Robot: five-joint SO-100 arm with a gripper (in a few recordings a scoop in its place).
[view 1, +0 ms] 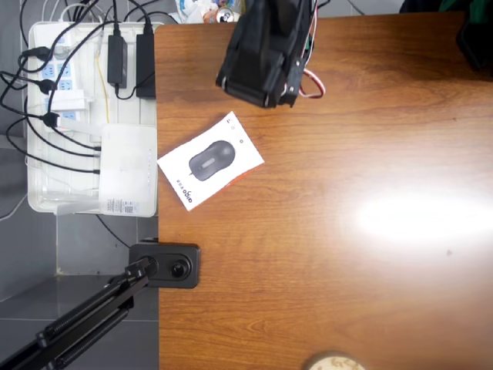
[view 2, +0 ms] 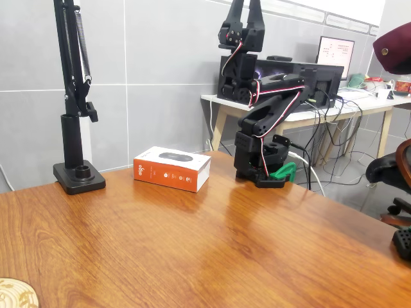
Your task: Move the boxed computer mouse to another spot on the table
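Flat on the table lies the boxed computer mouse, a slim white carton with a dark grey mouse printed on its top face and small print along one short edge. In the fixed view its long side is orange-red with white lettering. Seen from overhead, the box's long axis runs diagonally, from lower left up to upper right, and the pictured mouse follows that same slant. The box sits near the table's left edge, just right of the white tray of power strips and cables, above the black clamp base of a stand, and below the black robot arm. The tabletop is glossy brown wood grain with a bright glare patch to the right. Grey tiled walls back the scene in the fixed view. There the gripper is raised high, pointing upward, fingers slightly parted and holding nothing.
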